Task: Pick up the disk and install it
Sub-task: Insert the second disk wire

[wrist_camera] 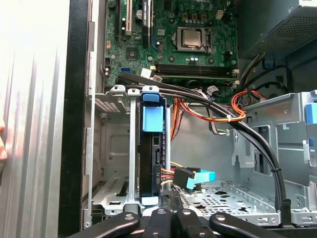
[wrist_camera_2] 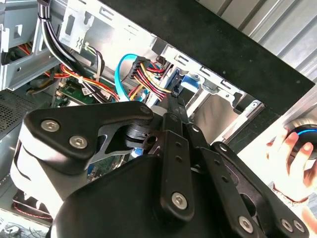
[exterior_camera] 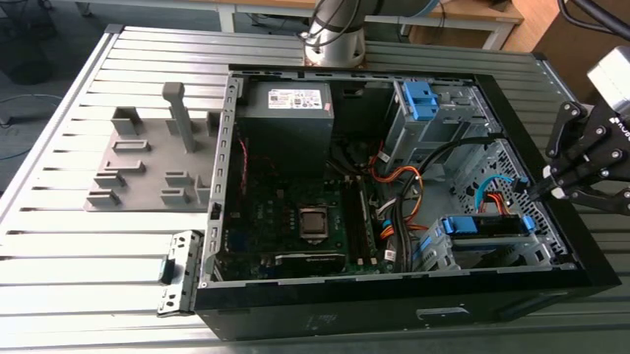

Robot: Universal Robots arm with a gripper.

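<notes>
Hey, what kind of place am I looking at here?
Probably a robotics lab workbench: an open black desktop computer case lies on a ribbed grey metal table, with a silver robot arm base standing beside it.

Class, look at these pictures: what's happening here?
A robot arm's gripper hangs at the rim of the open computer case lying on a slatted metal table. It is close to the disk, which sits in the drive cage in its blue frame. In the second wrist view a person's hand is outside the case.
</notes>
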